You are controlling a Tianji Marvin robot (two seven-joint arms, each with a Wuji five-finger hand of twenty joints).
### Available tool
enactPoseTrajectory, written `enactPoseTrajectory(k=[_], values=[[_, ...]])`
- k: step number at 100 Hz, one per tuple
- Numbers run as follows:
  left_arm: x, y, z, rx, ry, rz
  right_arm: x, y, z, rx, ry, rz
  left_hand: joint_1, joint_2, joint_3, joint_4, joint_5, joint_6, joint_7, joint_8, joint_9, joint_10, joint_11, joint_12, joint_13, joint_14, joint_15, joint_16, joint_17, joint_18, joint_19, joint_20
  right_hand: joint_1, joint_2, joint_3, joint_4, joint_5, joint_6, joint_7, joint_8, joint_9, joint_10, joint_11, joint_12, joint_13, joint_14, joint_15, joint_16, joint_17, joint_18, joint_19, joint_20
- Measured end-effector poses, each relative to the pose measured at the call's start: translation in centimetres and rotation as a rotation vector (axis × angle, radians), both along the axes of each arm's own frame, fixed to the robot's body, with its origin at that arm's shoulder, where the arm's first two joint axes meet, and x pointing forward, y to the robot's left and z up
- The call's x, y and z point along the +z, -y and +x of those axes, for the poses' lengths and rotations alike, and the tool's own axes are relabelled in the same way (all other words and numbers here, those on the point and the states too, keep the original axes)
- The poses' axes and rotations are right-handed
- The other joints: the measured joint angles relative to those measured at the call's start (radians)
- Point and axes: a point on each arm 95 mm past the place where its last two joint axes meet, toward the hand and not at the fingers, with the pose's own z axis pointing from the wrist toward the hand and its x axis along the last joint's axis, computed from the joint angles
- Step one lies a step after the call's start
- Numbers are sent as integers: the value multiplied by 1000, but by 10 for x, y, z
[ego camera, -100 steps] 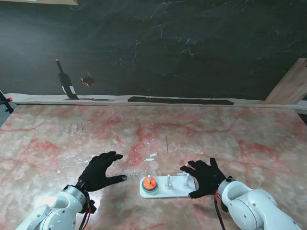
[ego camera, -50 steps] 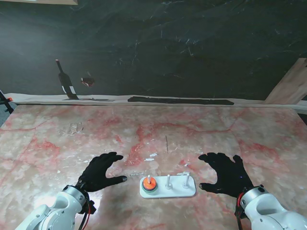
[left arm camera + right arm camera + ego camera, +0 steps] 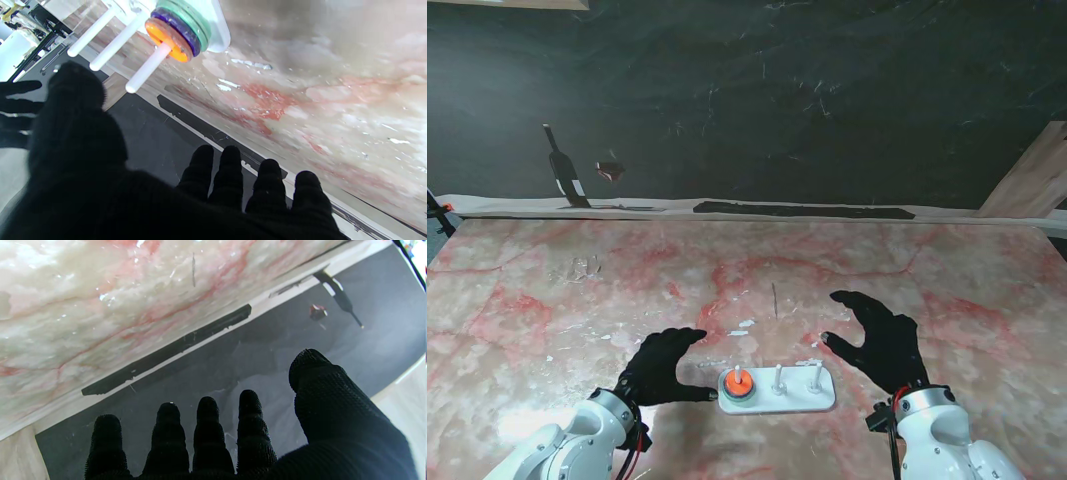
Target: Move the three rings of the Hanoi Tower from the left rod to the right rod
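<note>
- Forearms are cut off by the near edge of the stand view.
- Left hand [image 3: 664,366] holds nothing, fingers spread, thumb tip just beside the white base [image 3: 777,395].
- Rings [image 3: 738,386] sit stacked on the left rod; only orange and green show from above, purple [image 3: 181,24] shows between them from the wrist.
- Right hand [image 3: 876,343] hovers beside the right rod [image 3: 815,376], fingers wide, empty.
- No readable writing anywhere.
</note>
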Motion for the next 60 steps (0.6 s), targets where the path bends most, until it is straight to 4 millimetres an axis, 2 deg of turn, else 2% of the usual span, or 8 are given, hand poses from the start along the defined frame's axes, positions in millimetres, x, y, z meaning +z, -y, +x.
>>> enactPoseTrajectory(k=[5,22,24,33,37,60], values=[[-2,3,0,-11,-7,8,-3,-1,0,-8,23,14,0,-1,15,22,-7,1,-47,0,0,0,-4,12,-1,0,-18,0,2,2,-14,-28,14,3,-19,0,0,0,1,0,1,4,-3,-1,-5,0,-6,-1,0,0,0,-14],[-15,14,2,-32,-31,79,-9,-2,0,-1,1,44,-12,-1,18,23,-8,3,-135,-13,-2,10,-45,46,-30,4,-32,0,9,2,-43,-114,31,12,-19,0,14,2,13,3,10,19,-11,-3,-5,11,-11,-1,-11,0,0,-38],[-16,15,2,-34,-33,81,-10,-2,1,3,-3,55,-12,-1,18,33,-8,3,-143,-18,-2,10,-47,48,-30,4,-32,-4,13,2,-48,-123,31,13,-19,0,14,2,13,3,10,21,-11,-3,-5,11,-11,-1,-11,0,0,-39],[-22,17,5,-51,-37,86,-13,-2,4,15,-24,95,-12,-1,18,36,-8,3,-144,-43,-3,10,-58,70,-30,4,-32,-17,14,2,-62,-155,31,22,-28,2,50,3,26,0,10,26,-11,-3,-5,11,-14,-1,-11,0,0,-39],[-24,19,5,-64,-32,92,-14,-2,5,21,-30,99,-12,-1,18,52,-8,3,-144,-53,-12,11,-65,94,-30,4,-32,-21,15,2,-64,-175,31,23,-28,2,50,3,27,3,10,29,-11,-3,-6,11,-21,-1,-13,0,0,-45],[-37,33,11,-121,-17,108,-18,2,11,20,-53,105,-12,-16,19,52,-8,3,-144,-61,-21,10,-72,156,-30,2,-33,-25,15,2,-64,-214,45,33,-39,3,50,3,27,2,10,38,-11,-3,-17,12,-34,-1,-22,0,-18,-51]])
